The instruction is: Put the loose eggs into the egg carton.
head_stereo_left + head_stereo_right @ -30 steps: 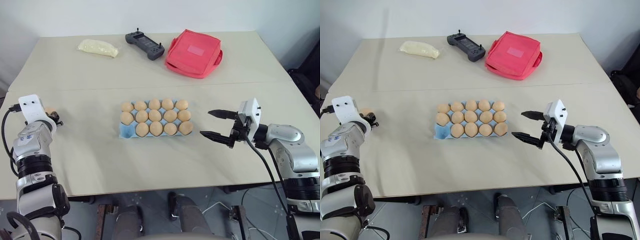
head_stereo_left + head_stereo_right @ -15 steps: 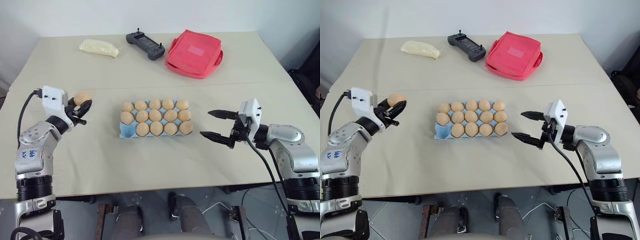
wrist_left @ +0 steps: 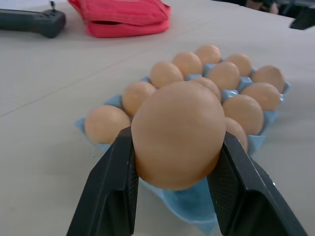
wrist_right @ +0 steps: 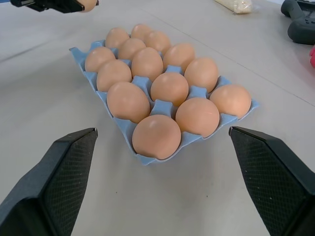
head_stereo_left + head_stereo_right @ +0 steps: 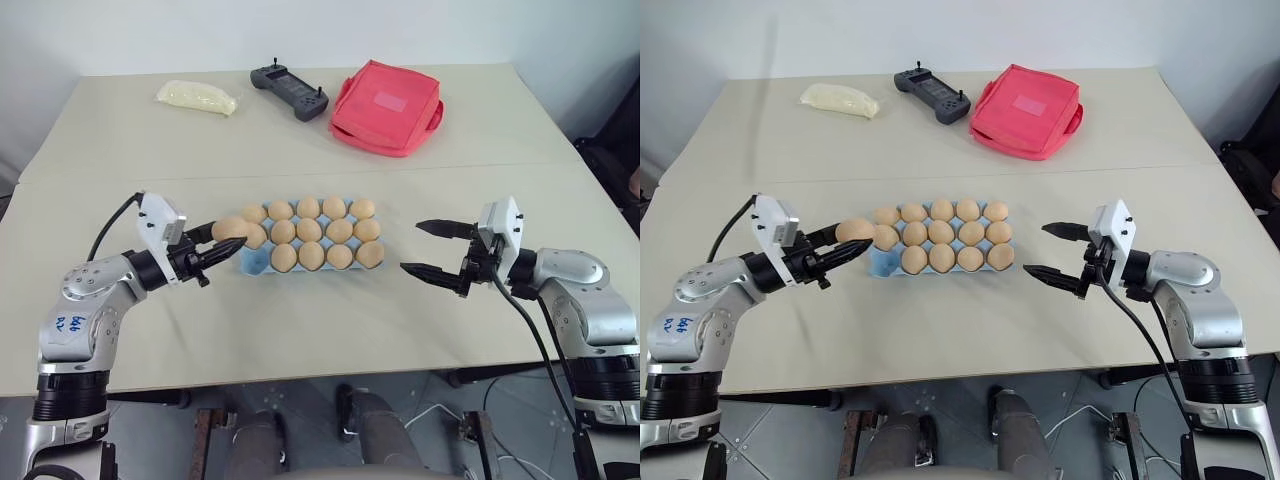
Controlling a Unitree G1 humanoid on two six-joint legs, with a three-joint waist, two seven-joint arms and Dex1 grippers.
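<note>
Beige table (image 5: 320,310): blue egg carton (image 5: 252,262) holds fourteen eggs, near-left corner cup empty. Left gripper (image 5: 222,246) clamps last egg (image 5: 229,228) just beside that corner. Right gripper (image 5: 432,249) wide, empty.

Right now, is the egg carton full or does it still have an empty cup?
Not full: the egg carton has one empty cup at its near-left corner; the left hand holds an egg beside it.

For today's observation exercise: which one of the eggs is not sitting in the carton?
The egg pinched in the left claw, held at the carton's left end; every other egg sits in a cup.
</note>
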